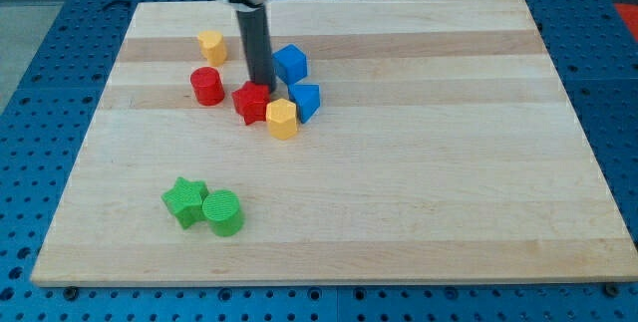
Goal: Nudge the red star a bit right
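The red star (250,102) lies on the wooden board (399,162) left of centre, near the view's top. My tip (261,85) stands at the star's upper right edge, touching or nearly touching it. A yellow hexagon block (282,119) sits against the star's lower right. A blue block (305,100) is just right of the star, and another blue block (290,63) is above that. A red cylinder (207,86) stands to the star's left.
A yellow block (211,46) sits above the red cylinder. A green star (184,201) and a green cylinder (223,212) touch each other at the view's lower left. The board lies on a blue perforated table (40,113).
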